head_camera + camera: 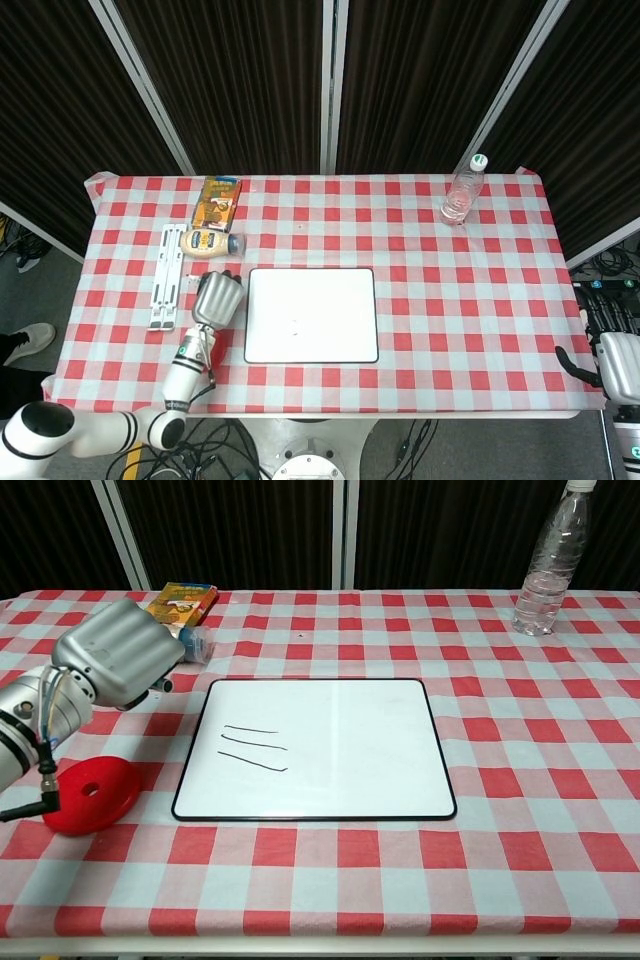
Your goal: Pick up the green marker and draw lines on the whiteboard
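Note:
The whiteboard (330, 742) lies flat mid-table and carries three short dark lines (252, 748) on its left part; in the head view the whiteboard (312, 315) is just right of my left hand (217, 297). My left hand (115, 663) hangs low beside the board's left edge, knuckles up and fingers curled under. It holds the green marker, of which only a dark tip (163, 686) pokes out toward the board. My right hand (618, 356) hangs off the table's right edge, thumb standing apart, holding nothing.
A red disc (90, 795) lies under my left forearm near the front edge. A white stand (167, 276), a mayonnaise bottle (212, 241) and a snack box (182, 600) sit at the back left. At the back right stands a water bottle (545, 565).

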### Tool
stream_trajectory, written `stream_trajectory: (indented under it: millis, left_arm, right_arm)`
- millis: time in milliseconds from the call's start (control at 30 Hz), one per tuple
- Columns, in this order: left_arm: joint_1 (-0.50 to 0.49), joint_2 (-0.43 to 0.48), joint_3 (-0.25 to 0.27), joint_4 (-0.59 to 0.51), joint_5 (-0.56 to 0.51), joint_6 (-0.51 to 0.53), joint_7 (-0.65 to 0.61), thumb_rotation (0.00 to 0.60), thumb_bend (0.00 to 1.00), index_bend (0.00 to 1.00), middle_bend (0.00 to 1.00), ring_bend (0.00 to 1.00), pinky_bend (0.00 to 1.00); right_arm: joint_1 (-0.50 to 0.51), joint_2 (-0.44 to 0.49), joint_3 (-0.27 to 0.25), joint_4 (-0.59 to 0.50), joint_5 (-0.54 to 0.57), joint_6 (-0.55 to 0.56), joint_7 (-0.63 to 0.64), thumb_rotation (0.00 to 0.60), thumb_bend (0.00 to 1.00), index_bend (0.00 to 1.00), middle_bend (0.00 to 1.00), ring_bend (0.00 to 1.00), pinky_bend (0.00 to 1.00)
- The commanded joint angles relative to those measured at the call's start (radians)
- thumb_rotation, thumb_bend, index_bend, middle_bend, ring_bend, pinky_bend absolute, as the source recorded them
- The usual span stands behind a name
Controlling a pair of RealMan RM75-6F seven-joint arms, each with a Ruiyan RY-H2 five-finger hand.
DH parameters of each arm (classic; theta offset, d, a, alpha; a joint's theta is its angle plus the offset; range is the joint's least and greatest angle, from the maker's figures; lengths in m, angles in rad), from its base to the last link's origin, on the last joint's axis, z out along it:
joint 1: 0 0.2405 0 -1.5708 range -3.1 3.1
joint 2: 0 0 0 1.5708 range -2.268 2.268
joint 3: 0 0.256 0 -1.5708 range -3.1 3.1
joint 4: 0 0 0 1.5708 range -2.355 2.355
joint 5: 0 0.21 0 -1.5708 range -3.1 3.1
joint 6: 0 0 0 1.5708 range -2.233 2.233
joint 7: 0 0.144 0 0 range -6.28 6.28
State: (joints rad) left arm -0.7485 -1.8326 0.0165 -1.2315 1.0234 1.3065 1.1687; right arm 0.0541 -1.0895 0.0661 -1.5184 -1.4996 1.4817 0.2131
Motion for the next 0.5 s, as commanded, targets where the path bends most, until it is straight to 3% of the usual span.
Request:
stream_trajectory:
  millis: [33, 133, 233, 333, 500]
  left_arm:
    - [0.009, -0.013, -0.016, -0.001, -0.024, -0.018, 0.029, 0.6, 0.46, 0.4, 0.45, 0.75, 0.93]
    - [0.012, -0.02, -0.031, -0.015, -0.039, -0.022, 0.057, 0.6, 0.42, 0.21, 0.34, 0.73, 0.93]
    - [0.016, -0.023, -0.045, -0.034, -0.031, -0.012, 0.063, 0.6, 0.31, 0.1, 0.24, 0.72, 0.93]
    - [0.026, -0.009, -0.066, -0.085, -0.013, 0.019, 0.043, 0.6, 0.26, 0.07, 0.2, 0.71, 0.91]
    - [0.1, 0.117, -0.141, -0.308, -0.008, 0.118, -0.107, 0.6, 0.23, 0.06, 0.2, 0.61, 0.88]
  right_arm:
    - [-0.001, 0.0, 0.0, 0.002, 0.002, 0.001, 0.002, 0.6, 0.21, 0.0, 0.04, 0.0, 0.0]
    - [-0.003, 0.0, -0.002, 0.004, 0.003, 0.0, 0.009, 0.6, 0.18, 0.0, 0.04, 0.0, 0.0]
    - [-0.004, 0.0, -0.001, 0.006, 0.004, 0.002, 0.011, 0.6, 0.17, 0.0, 0.04, 0.0, 0.0]
    - [-0.006, 0.003, 0.0, 0.007, 0.007, 0.003, 0.012, 0.6, 0.17, 0.0, 0.04, 0.0, 0.0]
    - [-0.018, 0.009, 0.001, 0.011, 0.024, 0.008, 0.021, 0.6, 0.17, 0.0, 0.04, 0.0, 0.0]
